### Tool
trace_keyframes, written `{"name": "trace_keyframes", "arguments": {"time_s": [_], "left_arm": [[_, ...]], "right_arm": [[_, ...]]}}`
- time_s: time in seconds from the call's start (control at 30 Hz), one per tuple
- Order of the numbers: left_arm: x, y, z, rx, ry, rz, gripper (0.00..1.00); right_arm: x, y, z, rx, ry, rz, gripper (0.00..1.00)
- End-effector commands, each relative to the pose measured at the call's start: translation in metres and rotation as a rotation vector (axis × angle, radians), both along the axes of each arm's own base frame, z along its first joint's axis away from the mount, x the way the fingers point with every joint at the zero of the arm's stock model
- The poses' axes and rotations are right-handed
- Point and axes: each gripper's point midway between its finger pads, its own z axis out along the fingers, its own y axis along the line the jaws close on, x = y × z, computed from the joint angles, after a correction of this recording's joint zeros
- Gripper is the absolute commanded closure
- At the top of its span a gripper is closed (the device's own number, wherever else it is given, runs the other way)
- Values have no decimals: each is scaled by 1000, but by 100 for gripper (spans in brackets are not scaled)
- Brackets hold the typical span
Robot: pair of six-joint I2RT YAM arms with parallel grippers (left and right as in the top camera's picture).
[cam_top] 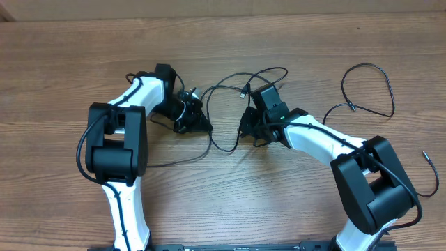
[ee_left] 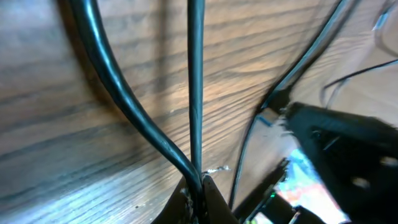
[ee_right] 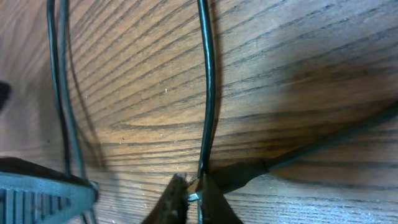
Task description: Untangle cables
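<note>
A tangle of thin black cables [cam_top: 224,85] lies in loose loops between my two grippers at the table's middle. My left gripper [cam_top: 205,125] is shut on two black strands [ee_left: 196,93] that meet at its fingertips [ee_left: 200,186]. My right gripper [cam_top: 244,130] sits a short way to the right, low over the wood. Its jaws [ee_right: 194,188] are almost together on one thin cable [ee_right: 208,81], with a sliver of gap beside it. A thicker black plug sleeve [ee_right: 242,174] lies just right of those jaws. A silvery plug tip [cam_top: 243,91] rests between the loops.
A separate black cable [cam_top: 380,77] forms a loop on the wood at the right rear. Another thin cord [cam_top: 433,174] lies near the right edge. The right arm [ee_left: 348,149] fills the lower right of the left wrist view, close by.
</note>
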Motion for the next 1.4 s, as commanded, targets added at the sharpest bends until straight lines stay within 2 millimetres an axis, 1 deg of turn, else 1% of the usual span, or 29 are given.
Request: {"name": "trace_keyframes", "arguments": {"time_s": [0.0,0.03,0.07,0.1,0.13,0.2,0.27,0.33,0.37,0.4,0.43,0.5,0.53,0.6,0.7,0.77,0.8,0.83,0.87,0.9,0.97,1.0,1.03,1.07,1.1,1.2,1.3,1.37], "left_arm": [[-11,-1,-12,85,18,-42,96],[-12,-2,-11,89,24,-45,96],[-12,1,-7,102,32,-49,96],[-10,4,-4,117,30,-51,96],[-5,9,0,149,25,-51,96],[7,23,15,245,2,-60,96],[15,31,28,299,-16,-66,96],[23,36,41,340,-38,-71,96],[24,36,44,343,-42,-71,94],[27,35,49,341,-53,-69,86],[28,35,49,339,-58,-69,68],[29,35,49,329,-85,-106,41],[28,35,49,328,-89,-114,33],[28,36,49,326,-93,-118,18],[33,38,48,328,-109,-108,14],[36,38,48,327,-119,-106,14],[38,37,46,327,-127,-97,16],[39,37,46,329,-126,-90,18],[40,34,43,332,-119,-77,22],[40,33,42,332,-119,-78,23],[39,34,37,366,-119,-83,24],[39,39,33,424,-110,-70,23],[39,48,28,493,-101,-52,24],[39,54,26,540,-97,-40,24],[39,58,25,569,-95,-32,24],[40,69,20,646,-84,-2,25],[40,68,14,641,-86,8,27],[39,65,6,625,-90,9,27]], "right_arm": [[1,-6,-4,-15,6,-16,86],[0,-6,-5,-16,10,-16,85],[-1,-8,-6,-20,17,-18,65],[-1,-8,-6,-20,17,-19,60],[-1,-9,-6,-22,19,-19,50],[-1,-9,-6,-22,18,-20,41],[-1,-9,-6,-22,18,-20,32],[-1,-10,-6,-22,19,-23,27],[-1,-10,-6,-22,19,-23,25],[0,-10,-6,-22,18,-24,22],[0,-10,-6,-22,18,-24,21],[-1,-11,-6,-25,21,-22,20],[-1,-11,-7,-28,20,-17,20],[-1,-11,-6,-29,18,-15,19],[0,-11,-6,-27,15,-17,18],[0,-13,-6,-28,17,-21,18],[1,-14,-6,-28,18,-23,20],[1,-14,-6,-28,19,-24,22],[1,-15,-6,-28,19,-26,28],[1,-15,-6,-28,19,-27,32],[1,-15,-7,-28,21,-26,46],[0,-16,-7,-31,27,-26,57],[-2,-17,-8,-34,36,-25,77],[-5,-16,-8,-29,47,-19,92],[-6,-14,-8,-20,53,-12,96],[-9,-1,0,51,56,81,96],[-7,2,6,82,42,128,96],[-7,2,6,82,41,127,84]]}}
